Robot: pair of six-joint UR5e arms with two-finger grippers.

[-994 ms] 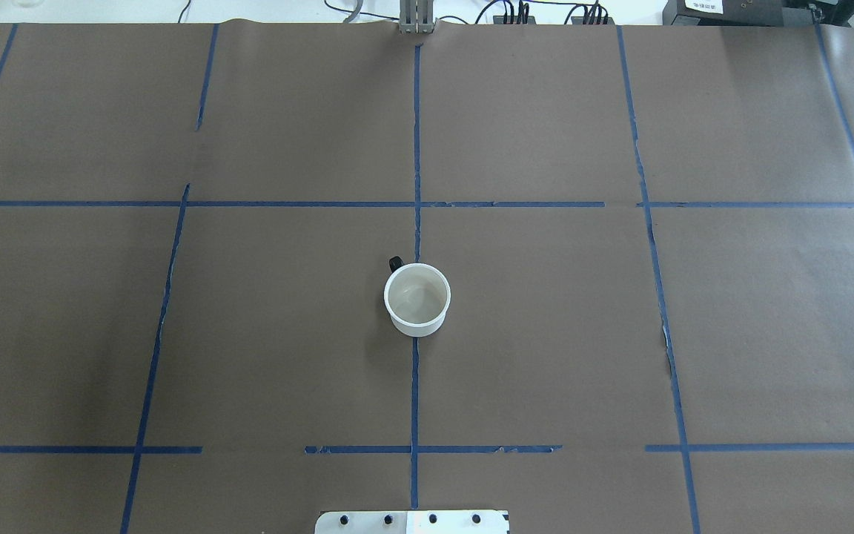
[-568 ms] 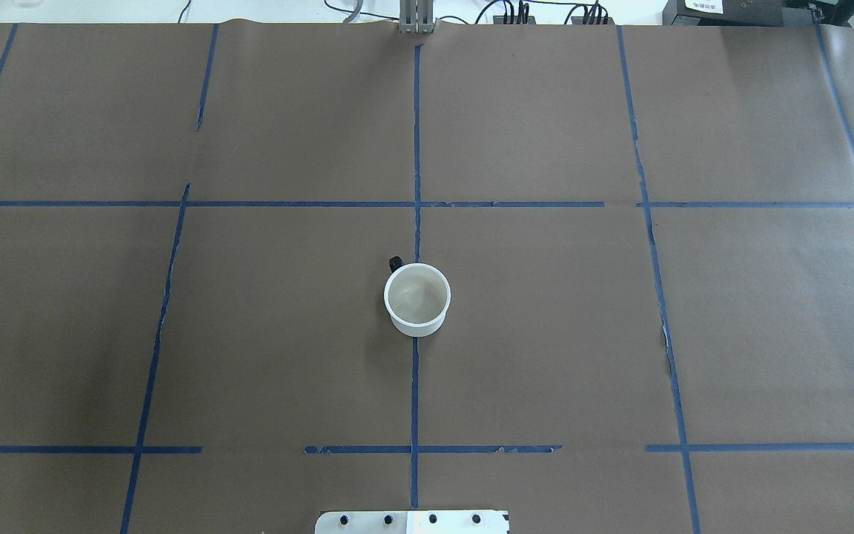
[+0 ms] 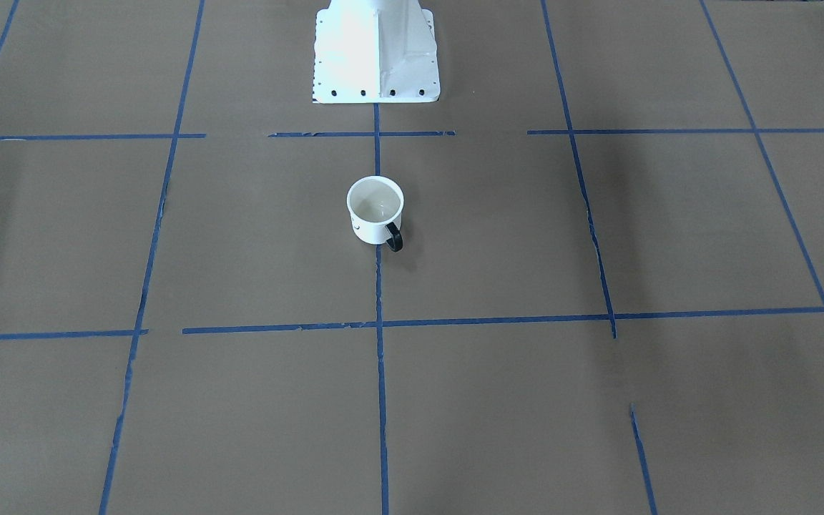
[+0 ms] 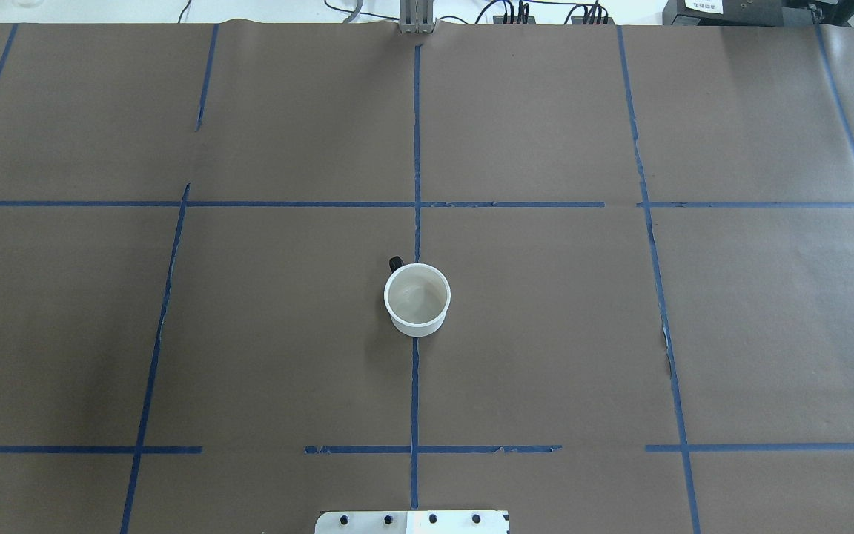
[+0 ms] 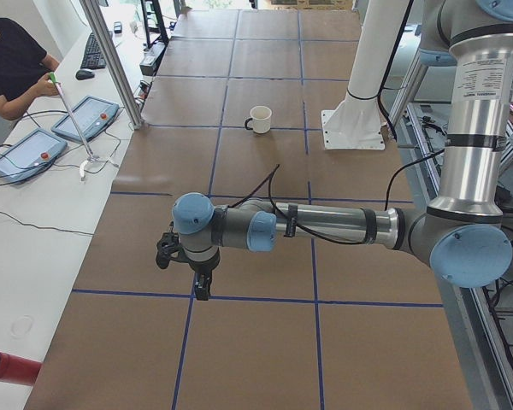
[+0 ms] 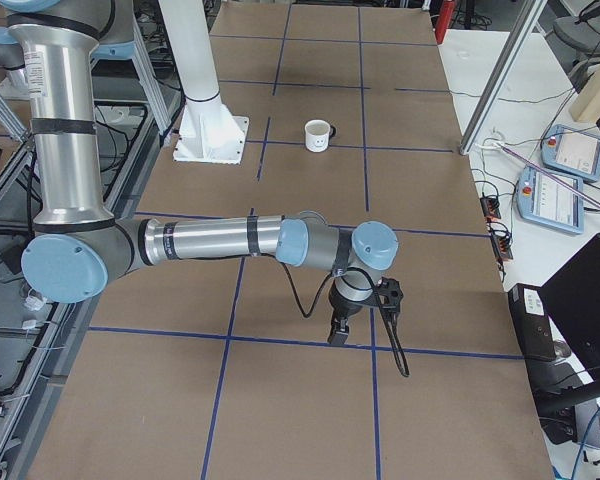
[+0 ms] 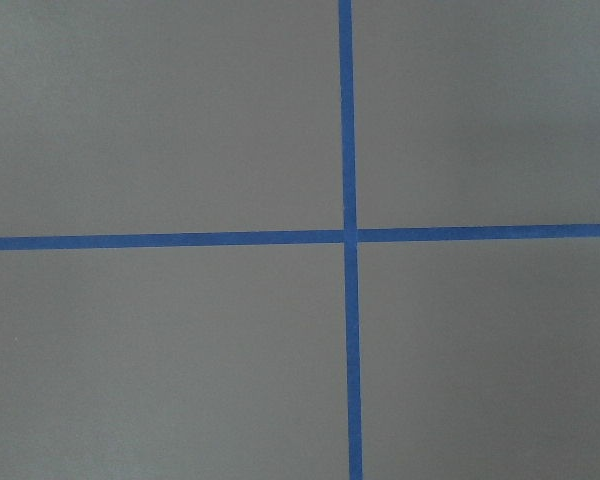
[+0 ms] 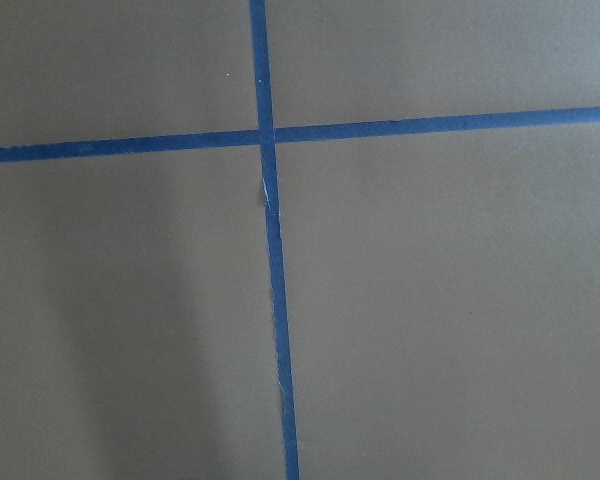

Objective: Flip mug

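Observation:
The white mug (image 4: 416,299) stands upright, open end up, at the middle of the brown table, on the centre blue tape line. Its dark handle (image 3: 394,237) points away from the robot's base. It also shows in the front-facing view (image 3: 375,211) and in both side views (image 5: 260,119) (image 6: 319,135). My left gripper (image 5: 201,286) hangs over the table far out on my left, well away from the mug. My right gripper (image 6: 338,335) hangs far out on my right. I cannot tell whether either is open or shut. The wrist views show only paper and tape.
The robot's white base plate (image 3: 376,64) sits just behind the mug. Blue tape lines (image 4: 416,148) grid the brown paper. A person (image 5: 13,68) and teach pendants (image 5: 85,120) are at the far side, with cables (image 4: 516,13) along that edge.

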